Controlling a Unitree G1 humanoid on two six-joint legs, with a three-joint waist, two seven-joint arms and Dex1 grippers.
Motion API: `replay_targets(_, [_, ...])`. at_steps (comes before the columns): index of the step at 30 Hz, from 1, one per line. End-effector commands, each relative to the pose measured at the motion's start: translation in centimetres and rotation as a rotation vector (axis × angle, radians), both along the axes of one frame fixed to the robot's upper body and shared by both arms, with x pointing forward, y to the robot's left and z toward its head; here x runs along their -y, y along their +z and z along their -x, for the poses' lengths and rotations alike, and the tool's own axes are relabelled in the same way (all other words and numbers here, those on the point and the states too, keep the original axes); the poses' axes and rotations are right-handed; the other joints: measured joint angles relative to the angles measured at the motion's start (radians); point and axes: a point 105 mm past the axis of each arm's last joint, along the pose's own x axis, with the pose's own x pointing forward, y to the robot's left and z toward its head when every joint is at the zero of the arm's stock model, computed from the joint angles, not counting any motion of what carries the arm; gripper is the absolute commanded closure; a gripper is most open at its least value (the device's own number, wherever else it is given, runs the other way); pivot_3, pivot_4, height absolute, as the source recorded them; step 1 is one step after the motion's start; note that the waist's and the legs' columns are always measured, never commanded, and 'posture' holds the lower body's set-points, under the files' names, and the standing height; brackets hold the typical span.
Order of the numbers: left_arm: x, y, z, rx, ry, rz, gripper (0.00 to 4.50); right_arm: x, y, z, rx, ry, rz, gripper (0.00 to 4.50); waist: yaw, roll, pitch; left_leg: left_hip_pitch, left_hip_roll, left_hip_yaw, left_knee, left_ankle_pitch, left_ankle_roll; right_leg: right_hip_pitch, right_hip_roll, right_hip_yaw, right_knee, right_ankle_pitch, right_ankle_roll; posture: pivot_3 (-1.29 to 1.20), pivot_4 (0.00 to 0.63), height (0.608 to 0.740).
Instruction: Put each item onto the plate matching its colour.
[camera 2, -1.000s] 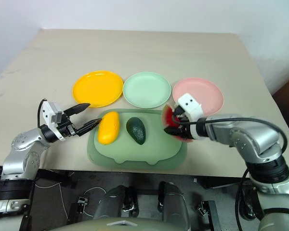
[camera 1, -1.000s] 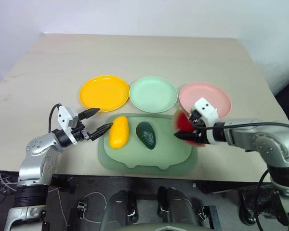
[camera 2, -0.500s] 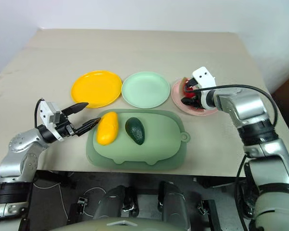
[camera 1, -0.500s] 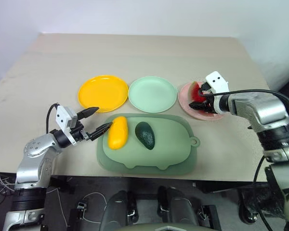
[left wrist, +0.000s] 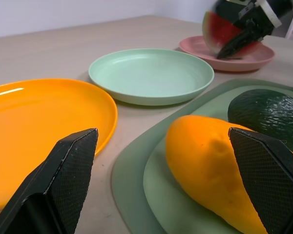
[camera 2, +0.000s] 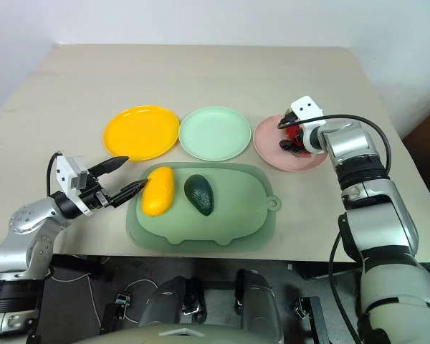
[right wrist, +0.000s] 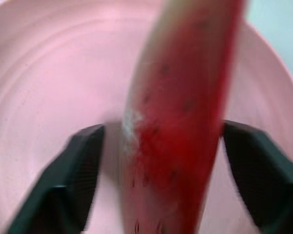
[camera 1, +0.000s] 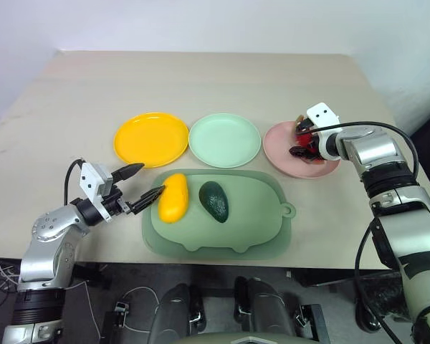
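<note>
Both jaws stand apart. On the right gripper (right wrist: 156,195) the 2 black fingers are spread on either side of the red watermelon wedge with green rind (right wrist: 178,122), with a gap visible on each side, so the wedge is not squeezed. This wedge stands on the round shallow pink plastic plate (camera 1: 283,154), at the right end of the row of 3 plates. On the left gripper (camera 1: 145,182) the 2 black fingers are spread wide and point at the end of the oblong yellow-orange toy mango (camera 1: 173,198), just beside it and not touching it. The mango and the dark green toy avocado (camera 1: 214,201) lie side by side on the large rounded pale green tray (camera 1: 251,229). Behind the tray are the yellow-orange plate (camera 1: 151,138) and the pale mint green plate (camera 1: 224,140), both on the beige table (camera 1: 201,79).
</note>
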Motion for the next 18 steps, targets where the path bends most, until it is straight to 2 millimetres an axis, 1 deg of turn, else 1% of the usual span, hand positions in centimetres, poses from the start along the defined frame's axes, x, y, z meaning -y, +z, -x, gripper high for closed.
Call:
replay_targets(1, [-0.7,1.1,0.2,0.049,0.009,-0.004,0.00,0.1,3.2,-0.4,0.101,0.000,-0.012,0.06,-0.003,0.000,0.000,0.000,0.000,0.000,0.000,0.000,0.000,0.000,0.000,0.000,0.001,0.000,0.000,0.00,0.150,0.696])
replay_targets(5, [-1.1,1.0,0.2,0.049,0.013,-0.008,0.00,0.7,5.1,0.1,0.160,-0.006,-0.025,0.06,-0.003,0.000,0.000,0.000,0.000,0.002,0.001,0.000,0.000,-0.004,-0.001,0.002,0.006,-0.001,0.001,0.00,0.150,0.696])
replay_targets(7, [-1.2,1.0,0.2,0.049,0.012,-0.011,0.00,1.3,6.4,0.6,0.196,-0.027,-0.039,0.06,-0.002,0.000,0.000,-0.001,0.000,0.002,0.001,0.000,-0.001,-0.005,-0.001,0.002,0.007,-0.001,0.001,0.00,0.150,0.696])
replay_targets(9, [-1.0,1.0,0.2,0.049,0.008,-0.012,0.00,1.5,7.5,1.2,0.226,-0.040,-0.070,0.06,-0.001,0.000,0.000,-0.002,0.000,0.002,0.001,0.000,-0.001,-0.006,-0.001,0.002,0.007,-0.001,0.001,0.00,0.150,0.696])
replay_targets(12, [-0.8,1.2,0.1,0.051,0.000,-0.012,0.00,0.6,8.8,2.5,0.249,-0.016,-0.141,0.06,-0.002,0.000,0.000,-0.002,0.000,0.002,0.001,0.000,-0.001,-0.006,-0.002,0.002,0.007,-0.001,0.000,0.00,0.150,0.696])
replay_targets(14, [-0.7,1.3,0.0,0.052,-0.002,-0.012,0.00,0.0,9.1,3.3,0.251,0.000,-0.156,0.06,-0.002,0.000,0.000,-0.002,0.000,0.002,0.001,0.000,-0.001,-0.006,-0.002,0.002,0.007,-0.001,0.000,0.00,0.150,0.696])
replay_targets(17, [-0.5,1.6,-0.2,0.054,-0.008,-0.011,0.00,-2.4,9.0,5.2,0.211,0.048,-0.231,0.06,-0.003,0.000,0.000,-0.002,0.000,0.002,0.001,0.000,-0.001,-0.007,-0.002,0.003,0.007,-0.001,0.000,0.00,0.150,0.696])
replay_targets(18, [-0.5,1.7,-0.3,0.055,-0.009,-0.011,0.00,-3.7,9.0,6.1,0.202,0.094,-0.259,0.06,-0.003,0.000,0.000,-0.002,0.000,0.002,0.001,0.000,-0.001,-0.007,-0.002,0.003,0.007,-0.001,0.000,0.00,0.150,0.696])
